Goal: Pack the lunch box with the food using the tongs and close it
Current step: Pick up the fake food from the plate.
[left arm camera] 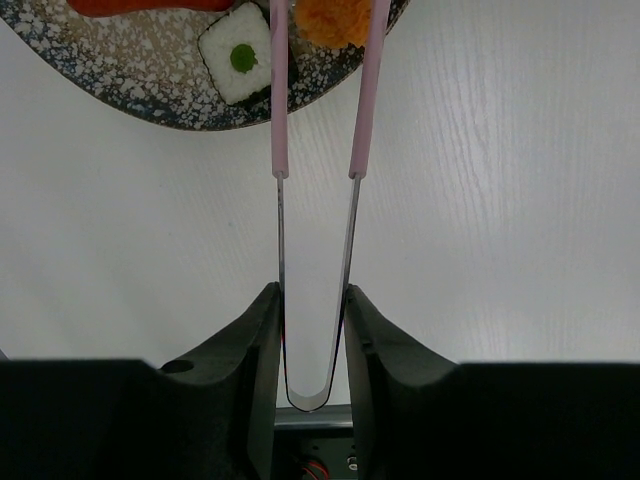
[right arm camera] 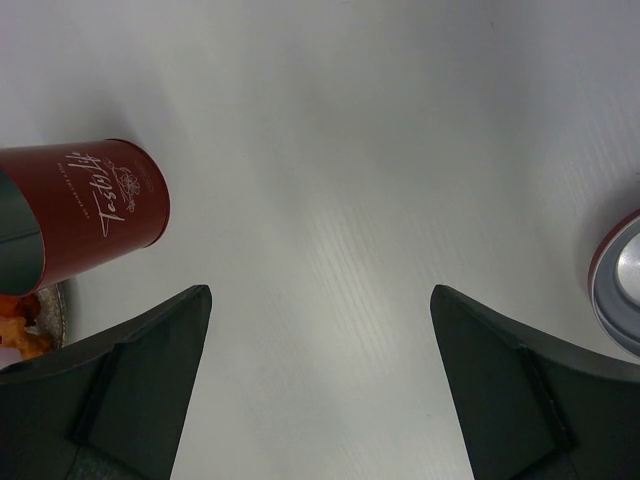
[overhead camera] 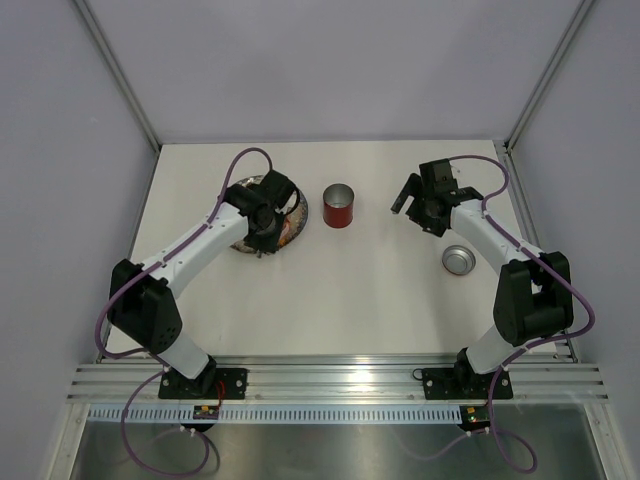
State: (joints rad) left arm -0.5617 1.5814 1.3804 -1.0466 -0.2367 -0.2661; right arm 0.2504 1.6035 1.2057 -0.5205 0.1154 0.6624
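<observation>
Lunch box upright and uncapped, mid-desk toward the far edge; whether anything is inside cannot be told from above. Left fingers clenched on the tongs, gripping both thin arms just above the joined end, which sits down in the gap between them. Tongs partly squeezed, arms running almost parallel and reaching out over the rim of the plate. Pink arms flank the orange piece; the left arm passes between it and the white piece with the green centre. Tong tips run out of frame, so firm contact with the orange piece cannot be confirmed. Red piece lies further left on the plate. Plate sits just left of the lunch box, toward the far-left part of the desk. Right fingers released, spread wide, grasping nothing, hovering between the lunch box and the lid, which lies silver side up near the right edge. Step in hand, by my reading: pick-up of a food piece, packing phase, closing not begun. Next move likely calls for a tighter squeeze on the orange piece, a straight lift clear of the plate rim, then a short carry right to the narrow mouth. Risk: soft piece slipping from the slim tips.
</observation>
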